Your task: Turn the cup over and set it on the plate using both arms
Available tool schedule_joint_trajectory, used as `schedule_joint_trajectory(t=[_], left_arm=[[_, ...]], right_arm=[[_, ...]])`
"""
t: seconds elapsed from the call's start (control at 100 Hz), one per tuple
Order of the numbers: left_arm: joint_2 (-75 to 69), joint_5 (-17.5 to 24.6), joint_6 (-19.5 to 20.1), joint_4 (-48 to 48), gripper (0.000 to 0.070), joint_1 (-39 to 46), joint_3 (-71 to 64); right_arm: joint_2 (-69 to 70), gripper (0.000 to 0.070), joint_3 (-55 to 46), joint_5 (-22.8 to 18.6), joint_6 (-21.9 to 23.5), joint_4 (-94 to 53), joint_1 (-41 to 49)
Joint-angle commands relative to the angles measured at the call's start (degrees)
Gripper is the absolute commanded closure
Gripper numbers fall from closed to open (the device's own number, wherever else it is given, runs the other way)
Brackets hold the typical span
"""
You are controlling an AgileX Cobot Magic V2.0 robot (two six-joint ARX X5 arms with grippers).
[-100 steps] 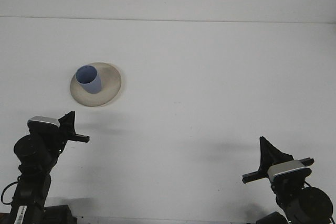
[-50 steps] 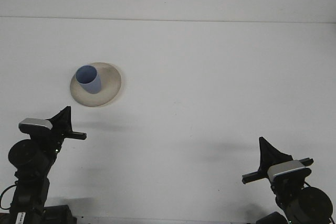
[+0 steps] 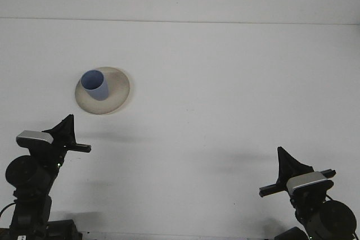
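White table (image 3: pixel 225 94), blue cup (image 3: pixel 95 85) upright on plate (image 3: pixel 115 95), nothing nearby, finger states unclear.

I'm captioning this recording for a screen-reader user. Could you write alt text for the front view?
A blue cup stands upright, mouth up, on a beige plate left of centre on a white table. The left gripper and right gripper sit near the bottom corners, both holding nothing and well clear of the plate.
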Motion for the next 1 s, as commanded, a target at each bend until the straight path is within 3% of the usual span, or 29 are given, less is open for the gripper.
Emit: schedule_joint_trajectory(t=[0.0, 0.05, 0.11, 0.25, 0.61, 0.99], left_arm=[[-1.5, -0.3, 2.2, 1.7, 0.0687, -0.1, 0.5], [-2.9, -0.9, 3.7, 1.7, 0.0687, -0.6, -0.5], [-5.1, -4.3, 5.0, 3.5, 0.0687, -1.7, -3.2], [-11.6, -11.1, 3.4, 10.3, 0.0687, -5.6, -13.3], [-28.5, -11.2, -0.7, 6.3, 0.0687, -6.8, -26.1], [-28.3, -11.3, -0.8, 5.7, 0.0687, -6.9, -26.2]], right_arm=[[-0.1, 0.0700, 0.2, 0.0, 0.6, 0.5, 0.2], [-0.1, 0.0700, 0.2, 0.0, 0.6, 0.5, 0.2], [-0.1, 0.0700, 0.2, 0.0, 0.6, 0.5, 0.2], [-0.1, 0.0700, 0.2, 0.0, 0.6, 0.5, 0.2], [-0.1, 0.0700, 0.2, 0.0, 0.6, 0.5, 0.2], [-0.1, 0.0700, 0.2, 0.0, 0.6, 0.5, 0.2]])
